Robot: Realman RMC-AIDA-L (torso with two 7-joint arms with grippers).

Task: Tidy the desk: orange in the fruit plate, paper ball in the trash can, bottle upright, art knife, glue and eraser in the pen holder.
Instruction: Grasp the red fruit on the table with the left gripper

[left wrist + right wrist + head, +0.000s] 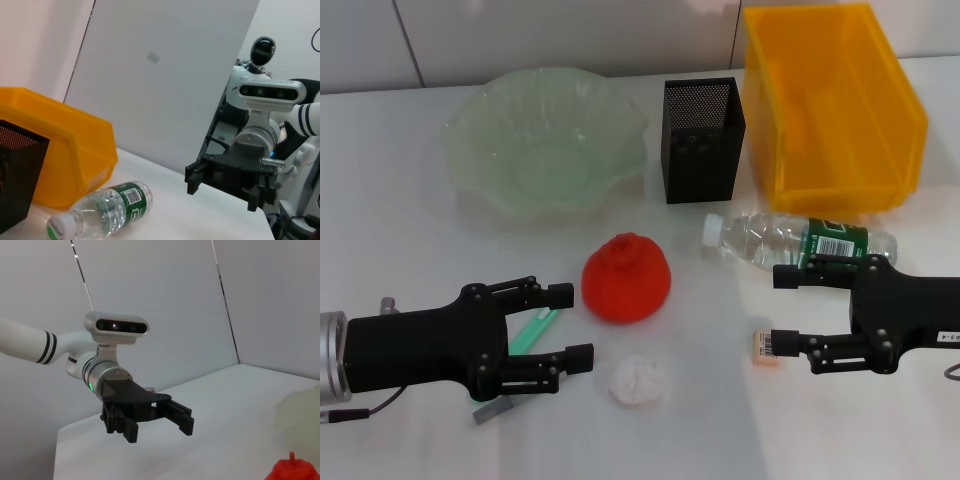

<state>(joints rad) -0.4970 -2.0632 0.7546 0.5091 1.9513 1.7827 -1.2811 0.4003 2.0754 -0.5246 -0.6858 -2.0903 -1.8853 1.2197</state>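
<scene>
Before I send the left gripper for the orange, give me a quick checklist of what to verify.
1. Left gripper open: ok, both fingers spread, nothing between them.
2. Orange free to grasp: ok, it sits alone on the desk just ahead of the gripper.
3. Fruit plate ready: ok, nothing inside.
4. Paper ball clear of the path: cannot tell, it lies close beside the lower finger.
5. Right gripper out of the way: ok, open near the eraser and the lying bottle.
</scene>
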